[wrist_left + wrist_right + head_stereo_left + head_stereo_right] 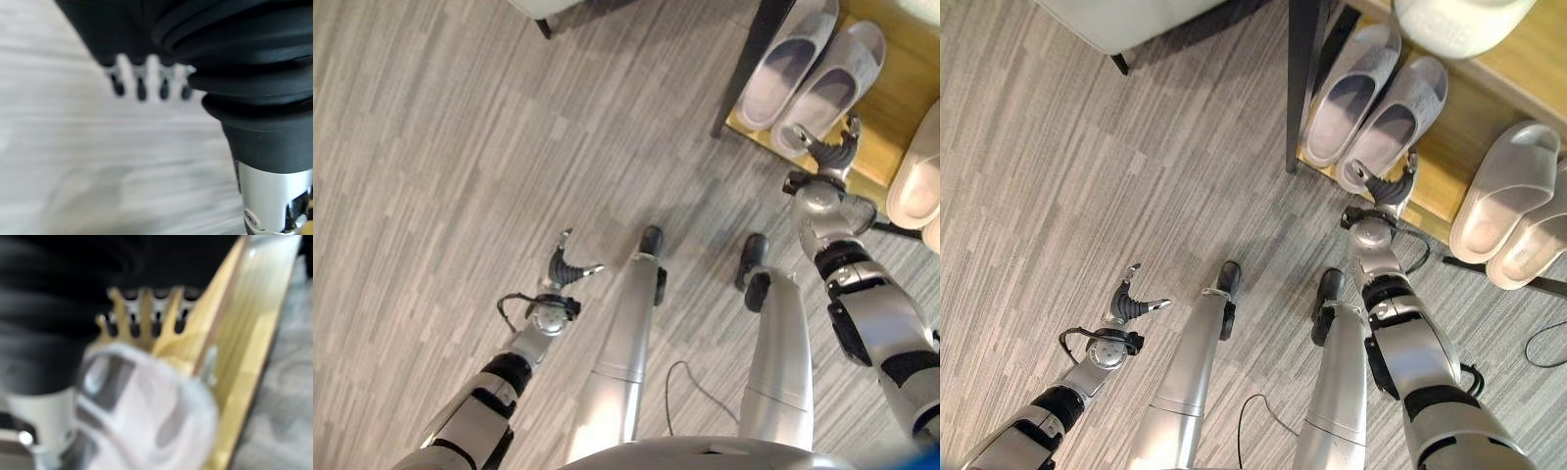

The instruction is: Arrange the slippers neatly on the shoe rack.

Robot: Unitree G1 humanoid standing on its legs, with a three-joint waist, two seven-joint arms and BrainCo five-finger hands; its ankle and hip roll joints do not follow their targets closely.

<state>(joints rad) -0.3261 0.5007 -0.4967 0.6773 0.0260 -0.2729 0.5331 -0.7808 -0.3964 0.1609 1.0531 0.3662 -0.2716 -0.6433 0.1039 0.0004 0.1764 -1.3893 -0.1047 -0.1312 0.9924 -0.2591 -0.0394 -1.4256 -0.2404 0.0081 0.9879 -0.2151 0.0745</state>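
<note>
A pair of pale lilac slippers lies side by side on the wooden shelf of the shoe rack, heels toward me. My right hand is open at the heel of the right-hand lilac slipper, its fingers straight and spread above it. I cannot tell whether they touch the slipper. A pair of beige slippers lies further right on the same shelf. My left hand hangs open over the bare floor at the lower left, its fingers straight and holding nothing.
The rack's black post stands just left of the lilac pair. A white object rests on the rack's upper level. A grey piece of furniture with a dark leg stands at the top left. Grey wood-look floor spreads between.
</note>
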